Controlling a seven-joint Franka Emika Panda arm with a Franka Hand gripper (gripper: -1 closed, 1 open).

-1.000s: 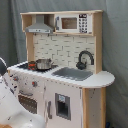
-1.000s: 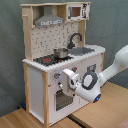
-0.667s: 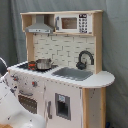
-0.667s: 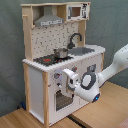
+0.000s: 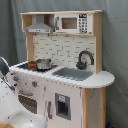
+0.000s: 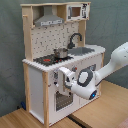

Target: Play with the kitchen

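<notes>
In the first exterior view, the kitchen [image 5: 65, 75] is seen with the arm [image 5: 12, 102] low beside its oven front.

In the second exterior view, the gripper [image 6: 65, 79] is pressed toward the knob panel directly ahead; finger opening cannot be told.

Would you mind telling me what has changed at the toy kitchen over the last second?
Very little has changed. The gripper stays pressed up against the front of the kitchen, just below the knob panel above the oven door, and the arm has shifted slightly. A slight shift to the left shows in the second exterior view. The pot on the stovetop, the faucet and the microwave have not moved.
</notes>
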